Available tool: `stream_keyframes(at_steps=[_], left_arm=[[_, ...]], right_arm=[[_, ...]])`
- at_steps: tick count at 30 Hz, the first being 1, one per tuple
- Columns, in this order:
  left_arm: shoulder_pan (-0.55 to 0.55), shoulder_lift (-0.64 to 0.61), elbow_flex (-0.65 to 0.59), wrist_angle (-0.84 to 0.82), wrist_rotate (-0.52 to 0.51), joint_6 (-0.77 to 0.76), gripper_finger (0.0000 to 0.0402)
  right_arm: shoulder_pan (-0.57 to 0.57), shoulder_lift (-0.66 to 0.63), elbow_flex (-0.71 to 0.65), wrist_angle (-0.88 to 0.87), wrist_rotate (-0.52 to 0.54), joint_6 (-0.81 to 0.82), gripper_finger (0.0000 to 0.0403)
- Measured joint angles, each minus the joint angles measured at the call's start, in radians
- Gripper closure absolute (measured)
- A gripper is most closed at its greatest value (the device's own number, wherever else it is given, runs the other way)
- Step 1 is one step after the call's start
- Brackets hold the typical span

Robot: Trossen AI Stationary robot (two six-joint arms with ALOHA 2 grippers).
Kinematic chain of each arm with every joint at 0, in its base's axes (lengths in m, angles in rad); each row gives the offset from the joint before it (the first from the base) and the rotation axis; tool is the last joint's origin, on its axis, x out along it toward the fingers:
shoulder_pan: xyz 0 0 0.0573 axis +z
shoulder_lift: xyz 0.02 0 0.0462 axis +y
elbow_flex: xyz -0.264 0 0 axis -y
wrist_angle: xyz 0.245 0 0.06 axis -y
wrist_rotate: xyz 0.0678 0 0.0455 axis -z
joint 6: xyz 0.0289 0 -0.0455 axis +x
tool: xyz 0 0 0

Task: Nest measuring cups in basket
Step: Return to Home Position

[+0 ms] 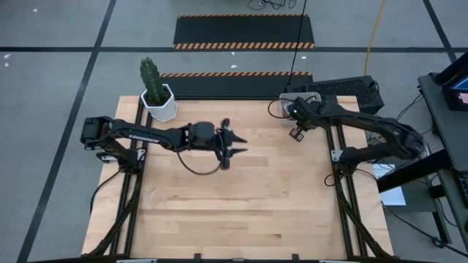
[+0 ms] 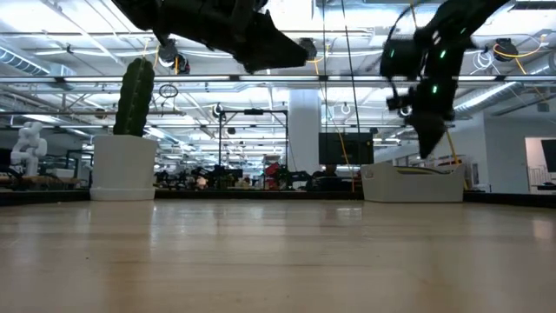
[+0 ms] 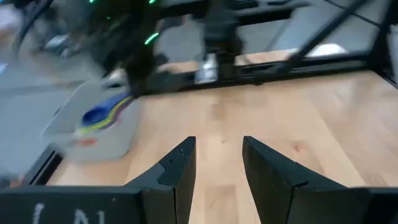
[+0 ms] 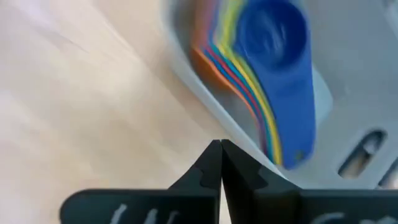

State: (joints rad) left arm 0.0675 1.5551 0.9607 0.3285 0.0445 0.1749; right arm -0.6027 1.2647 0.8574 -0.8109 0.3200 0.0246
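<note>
Right gripper, fingers together, basket just beneath: we fear a dip clipping the rim, jolting the measuring cups; left gripper moves, fingers apart.

Robotics lab in a big open industrial hall, not a home or office.

Low view: high ceiling w/ exposed beams, white column, black rack frames & more workstations far back. A white robot arm stands at far left.

High view: grey floor w/ black tape lines marking bays, black mats w/ orange hazard stripes, and a yellow cable on the floor.

The wooden table sits in a black extrusion frame, w/ left arm & right arm mounted at its sides. A desk w/ monitor is at the right edge.
</note>
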Motion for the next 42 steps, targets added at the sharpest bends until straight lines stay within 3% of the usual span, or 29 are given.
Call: stream_keyframes(at_steps=[5,12,18,24,29,34,42], left_arm=[[0.033,-0.116,-0.021,-0.044,-0.035,-0.083,0.0281],[-0.05,-0.234,-0.14,-0.057,-0.117,-0.124,0.0387],[-0.118,-0.293,-0.251,-0.059,-0.179,-0.125,0.0388],[-0.136,-0.372,-0.425,0.084,-0.201,-0.173,0.0396],[-0.147,-0.442,-0.541,0.116,-0.282,-0.219,0.0397],[-0.148,-0.516,-0.622,0.119,-0.293,-0.24,0.0393],[-0.147,-0.618,-0.736,0.126,-0.334,-0.278,0.0394]], right_arm=[[0.185,-0.221,-0.067,0.147,-0.063,0.067,0.0403],[0.406,-0.448,-0.241,0.465,-0.027,0.129,0.0403],[0.57,-0.459,-0.341,0.628,-0.027,0.079,0.0403],[0.743,-0.46,-0.418,0.717,0.121,0.111,0.0403],[0.844,-0.46,-0.471,0.806,0.123,0.12,0.0403],[0.911,-0.461,-0.549,0.935,0.089,0.082,0.0403],[0.903,-0.521,-0.739,1.233,-0.071,0.012,0.0403]])
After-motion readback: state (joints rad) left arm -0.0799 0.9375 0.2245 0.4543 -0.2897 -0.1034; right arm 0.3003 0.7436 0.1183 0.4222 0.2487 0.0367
